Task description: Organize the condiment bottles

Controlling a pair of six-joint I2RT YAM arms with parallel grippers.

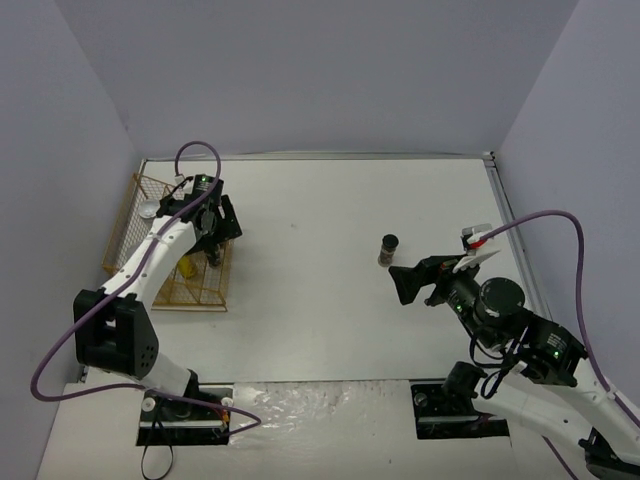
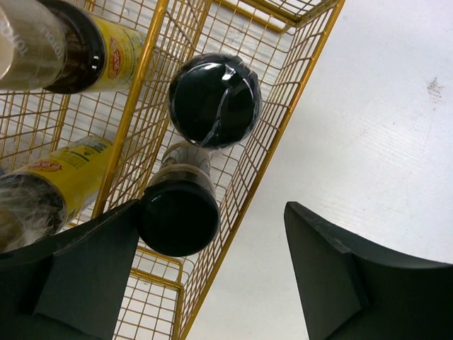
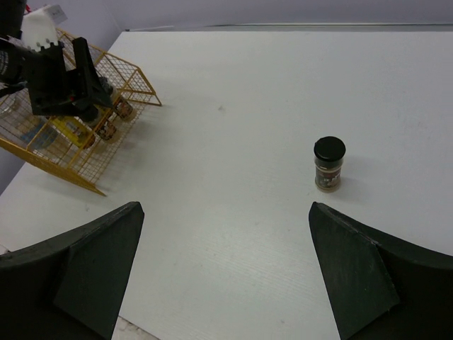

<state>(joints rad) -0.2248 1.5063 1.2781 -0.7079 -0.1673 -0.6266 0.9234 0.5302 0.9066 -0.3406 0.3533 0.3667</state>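
One small dark black-capped jar (image 1: pixel 388 250) stands alone on the white table, also in the right wrist view (image 3: pixel 329 164). My right gripper (image 1: pixel 420 282) (image 3: pixel 226 209) is open and empty, short of that jar and a little to its right in the top view. My left gripper (image 1: pixel 213 232) (image 2: pixel 216 216) is open above the gold wire rack's right side. Two black-capped jars (image 2: pixel 214 99) (image 2: pixel 178 216) stand in the rack below it, the nearer one beside the left finger (image 2: pixel 92 276). Yellow-labelled bottles (image 2: pixel 67 166) (image 2: pixel 120 53) lie in the rack. A silver-capped bottle (image 1: pixel 148 210) stands at the rack's far left.
The gold wire rack (image 1: pixel 125 215) (image 3: pixel 85 177) sits at the table's left edge against the grey wall. Grey walls close the table at the left, back and right. My left arm (image 3: pixel 56 78) hangs over the rack.
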